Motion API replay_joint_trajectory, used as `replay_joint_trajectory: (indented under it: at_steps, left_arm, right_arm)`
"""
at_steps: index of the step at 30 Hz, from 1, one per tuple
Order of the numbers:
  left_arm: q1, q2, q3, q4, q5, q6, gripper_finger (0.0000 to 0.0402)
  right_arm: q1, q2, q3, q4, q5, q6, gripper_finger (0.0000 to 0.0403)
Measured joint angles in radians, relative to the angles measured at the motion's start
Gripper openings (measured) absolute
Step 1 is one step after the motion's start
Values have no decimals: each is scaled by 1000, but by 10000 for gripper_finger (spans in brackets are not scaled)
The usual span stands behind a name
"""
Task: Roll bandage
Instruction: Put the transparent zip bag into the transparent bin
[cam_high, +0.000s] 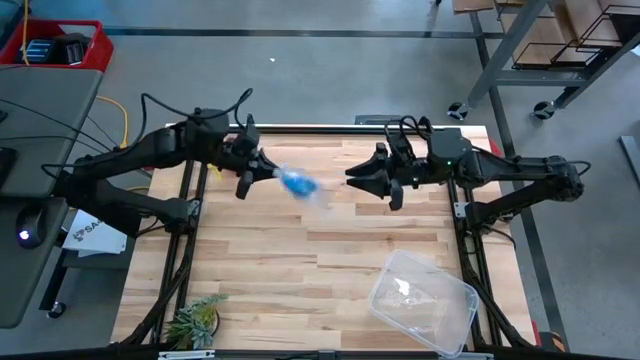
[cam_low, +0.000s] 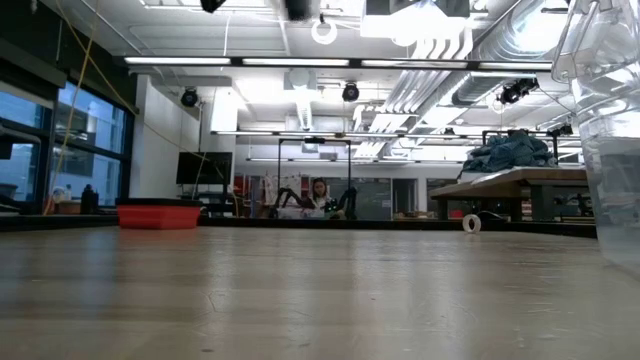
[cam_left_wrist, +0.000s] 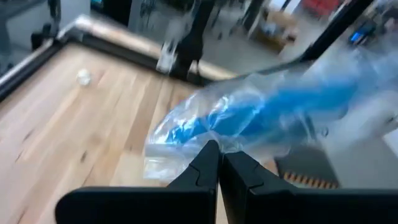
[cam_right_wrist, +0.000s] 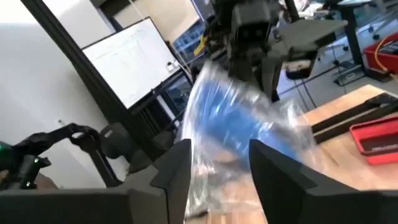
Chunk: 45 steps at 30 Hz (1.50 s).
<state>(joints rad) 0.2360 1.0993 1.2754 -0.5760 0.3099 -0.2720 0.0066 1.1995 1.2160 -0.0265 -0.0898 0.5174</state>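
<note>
The bright blue bandage (cam_high: 297, 184) lies bunched inside a clear plastic bag (cam_high: 312, 192), held in the air over the far middle of the wooden table (cam_high: 300, 260). My left gripper (cam_high: 262, 170) is shut on the bag's left end; the bandage shows through the bag in the left wrist view (cam_left_wrist: 273, 109). My right gripper (cam_high: 358, 182) is open just right of the bag's free end. In the right wrist view (cam_right_wrist: 217, 149) the bag with the bandage (cam_right_wrist: 230, 121) hangs in front of its spread fingers. I cannot tell whether they touch it. My left gripper pinches an edge of the clear bag (cam_left_wrist: 205, 140) between its two shut fingers, coming level from the table's left. The bag reaches out past the fingertips toward the right arm, lifted clear of the table, with the bandage inside it beyond the pinch.
A clear plastic tub (cam_high: 425, 292) stands at the table's near right and shows at the right of the low view (cam_low: 612, 130). A small green plant (cam_high: 196, 320) sits at the near left corner. A red tray (cam_high: 62, 45) stands off the table, far left.
</note>
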Motion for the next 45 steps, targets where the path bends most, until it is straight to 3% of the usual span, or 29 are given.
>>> replay_joint_trajectory:
  at_steps: [5, 11, 21, 24, 28, 33, 40, 45]
  left_arm:
    - [0, 1, 23, -144, -38, 30, 0]
    - [14, 35, 23, -94, -99, -98, 0]
    - [53, 136, 23, -58, -297, -368, 0]
    - [53, 190, 23, -28, -337, -414, 0]
    - [53, 252, 23, 91, -351, -494, 0]
    - [53, 291, 23, 181, -388, -575, 0]
    - [51, 263, 23, 193, -503, -590, 0]
    - [51, 261, 23, 246, -526, -610, 0]
  right_arm:
    - [-14, -2, 0, 23, -17, 1, 157]
    - [-4, 34, 0, 69, -27, -1, 158]
    - [16, 103, 3, 99, -10, -50, 158]
    - [20, 145, 74, -19, 54, -155, 158]
    - [24, 253, 253, -337, 215, -311, 158]
    - [25, 381, 466, -602, 321, -367, 158]
    - [27, 433, 587, -737, 597, -360, 158]
    - [27, 431, 591, -636, 611, -361, 158]
